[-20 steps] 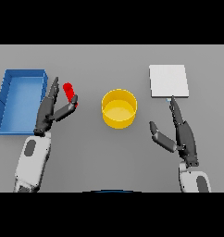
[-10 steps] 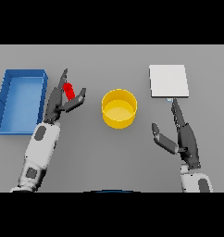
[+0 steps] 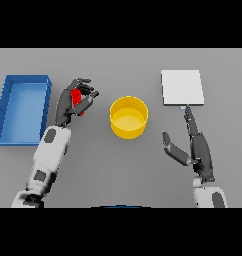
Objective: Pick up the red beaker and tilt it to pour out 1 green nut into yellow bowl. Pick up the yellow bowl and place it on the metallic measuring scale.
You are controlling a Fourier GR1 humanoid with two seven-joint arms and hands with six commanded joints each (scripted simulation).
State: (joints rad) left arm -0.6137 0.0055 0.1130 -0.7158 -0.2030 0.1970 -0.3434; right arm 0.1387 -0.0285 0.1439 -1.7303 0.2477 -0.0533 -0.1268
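Note:
The red beaker [image 3: 77,98] stands left of the yellow bowl [image 3: 128,117], and my left hand [image 3: 68,102] has its fingers and thumb curled round it, hiding most of it. The bowl sits at the table's middle; I cannot make out a green nut. The metallic measuring scale [image 3: 182,87] is a pale square plate at the back right. My right hand [image 3: 195,145] rests open on the table to the right of the bowl, fingers pointing toward the scale's near edge, thumb spread toward the bowl.
A blue tray [image 3: 22,109] lies at the far left, just beside my left forearm. Grey table surface stretches in front of the bowl and between the bowl and my right hand.
My left hand moved forward and to the right and its fingers closed round the red beaker. The right hand has stayed put.

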